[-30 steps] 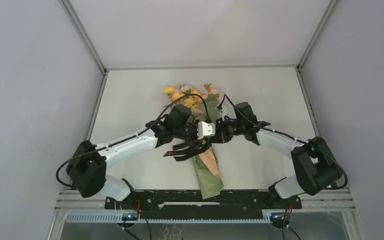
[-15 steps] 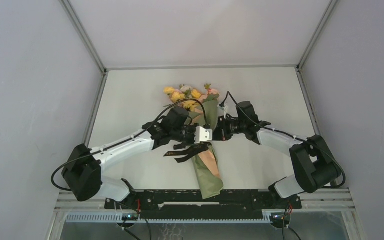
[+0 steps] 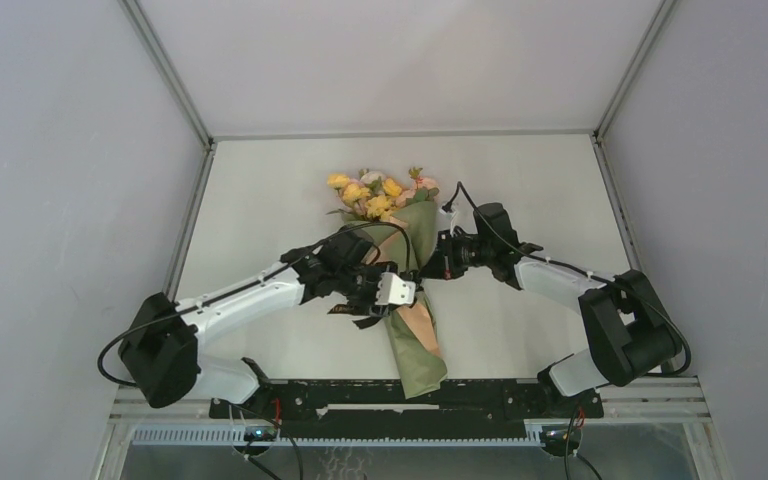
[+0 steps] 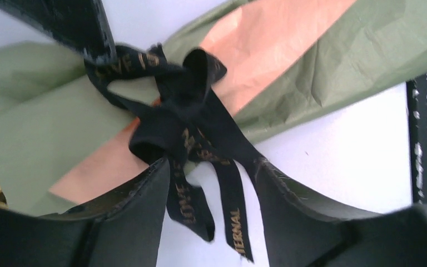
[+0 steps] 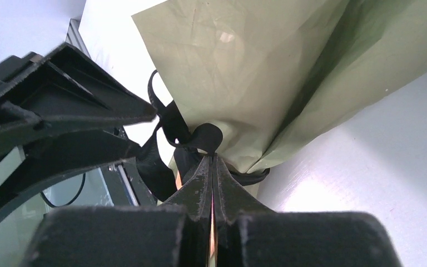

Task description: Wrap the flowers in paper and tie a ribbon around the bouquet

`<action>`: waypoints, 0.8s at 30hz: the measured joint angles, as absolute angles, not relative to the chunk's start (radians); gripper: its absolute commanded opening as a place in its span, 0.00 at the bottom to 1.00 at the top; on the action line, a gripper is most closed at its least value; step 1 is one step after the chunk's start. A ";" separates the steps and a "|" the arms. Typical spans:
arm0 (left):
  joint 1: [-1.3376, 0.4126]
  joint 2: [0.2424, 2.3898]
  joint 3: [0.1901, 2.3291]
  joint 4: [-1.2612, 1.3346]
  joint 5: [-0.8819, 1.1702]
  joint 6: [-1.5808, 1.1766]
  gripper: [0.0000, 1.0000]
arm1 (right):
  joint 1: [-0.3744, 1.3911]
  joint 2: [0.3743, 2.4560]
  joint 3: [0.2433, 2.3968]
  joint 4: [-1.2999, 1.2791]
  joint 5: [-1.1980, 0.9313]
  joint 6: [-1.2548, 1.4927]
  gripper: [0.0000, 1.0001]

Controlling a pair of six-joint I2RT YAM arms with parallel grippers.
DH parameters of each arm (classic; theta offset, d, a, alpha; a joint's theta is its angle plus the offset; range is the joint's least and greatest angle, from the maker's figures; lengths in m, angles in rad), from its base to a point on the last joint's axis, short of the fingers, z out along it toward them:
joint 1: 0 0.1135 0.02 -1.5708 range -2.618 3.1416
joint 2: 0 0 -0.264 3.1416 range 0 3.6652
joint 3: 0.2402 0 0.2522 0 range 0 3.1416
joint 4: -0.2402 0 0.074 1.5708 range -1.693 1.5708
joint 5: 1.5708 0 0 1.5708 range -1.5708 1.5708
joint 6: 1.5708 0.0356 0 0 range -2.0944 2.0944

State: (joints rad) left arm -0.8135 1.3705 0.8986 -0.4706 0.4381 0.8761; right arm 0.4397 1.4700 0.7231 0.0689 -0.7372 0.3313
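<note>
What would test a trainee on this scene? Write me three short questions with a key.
1. True or false: the left gripper is shut.
2. The ribbon is: A lying untied; B tied in a bow around the bouquet; C missing.
3. Fill in: the lining of the paper beside the bow is ___.
Key: 1 false, it stands open; 2 B; 3 peach-orange.

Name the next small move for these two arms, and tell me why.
Probably close the left pincer on the ribbon while the right one stays shut. The narrow black ribbon looks knotted around the olive-green paper cone with peach lining, its tails lying loose inside the open left pincer, while the right one is shut with its tips on a loop of the ribbon.
</note>
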 measured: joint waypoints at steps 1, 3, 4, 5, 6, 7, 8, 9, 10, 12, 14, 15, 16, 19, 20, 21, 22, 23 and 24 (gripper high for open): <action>-0.808 1.362 0.899 -0.489 0.428 0.881 0.79 | 0.440 1.470 0.720 0.070 -0.737 0.332 0.00; -0.790 1.332 0.899 -0.540 0.414 0.895 0.98 | 0.440 1.470 0.713 0.070 -0.736 0.334 0.00; -0.785 1.312 0.898 -0.563 0.408 0.902 1.00 | 0.440 1.470 0.710 0.070 -0.735 0.336 0.00; -0.757 1.293 0.898 -0.584 0.398 0.907 1.00 | 0.440 1.470 0.708 0.068 -0.734 0.336 0.00; -0.737 1.279 0.898 -0.599 0.389 0.911 1.00 | 0.440 1.469 0.707 0.067 -0.734 0.336 0.00; -0.717 1.267 0.897 -0.611 0.376 0.914 0.97 | 0.440 1.468 0.707 0.067 -0.734 0.336 0.00; -0.698 1.263 0.896 -0.619 0.363 0.917 0.93 | 0.440 1.466 0.707 0.067 -0.734 0.336 0.00; -0.684 1.266 0.895 -0.624 0.349 0.917 0.90 | 0.440 1.464 0.707 0.067 -0.734 0.337 0.00; -0.670 1.279 0.895 -0.626 0.332 0.918 0.88 | 0.441 1.462 0.707 0.068 -0.734 0.339 0.00; -0.654 1.329 0.895 -0.612 0.287 0.917 0.87 | 0.442 1.460 0.707 0.071 -0.734 0.340 0.00; -0.649 1.386 0.887 -0.587 0.260 0.918 0.85 | 0.442 1.459 0.707 0.071 -0.733 0.342 0.00; -0.649 1.402 0.881 -0.580 0.258 0.920 0.84 | 0.442 1.459 0.707 0.071 -0.732 0.343 0.00; -0.651 1.416 0.875 -0.577 0.255 0.923 0.80 | 0.442 1.457 0.707 0.071 -0.729 0.343 0.00; -0.659 1.438 0.857 -0.549 0.247 0.936 0.71 | 0.442 1.449 0.707 0.070 -0.719 0.343 0.00; -0.661 1.442 0.849 -0.533 0.242 0.944 0.68 | 0.442 1.446 0.707 0.070 -0.717 0.343 0.00; -0.663 1.446 0.839 -0.519 0.237 0.952 0.61 | 0.442 1.444 0.707 0.070 -0.715 0.343 0.00; -0.664 1.450 0.829 -0.506 0.236 0.959 0.49 | 0.442 1.444 0.707 0.070 -0.715 0.343 0.00; -0.666 1.454 0.819 -0.493 0.234 0.966 0.28 | 0.442 1.443 0.707 0.070 -0.715 0.342 0.00; -0.667 1.456 0.813 -0.485 0.232 0.971 0.07 | 0.442 1.443 0.707 0.070 -0.715 0.342 0.00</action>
State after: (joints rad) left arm -0.6674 1.4555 0.8131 -0.4850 0.2317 0.9707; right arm 0.4419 1.4433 0.7071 0.0704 -0.7151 0.3424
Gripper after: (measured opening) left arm 0.536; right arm 0.006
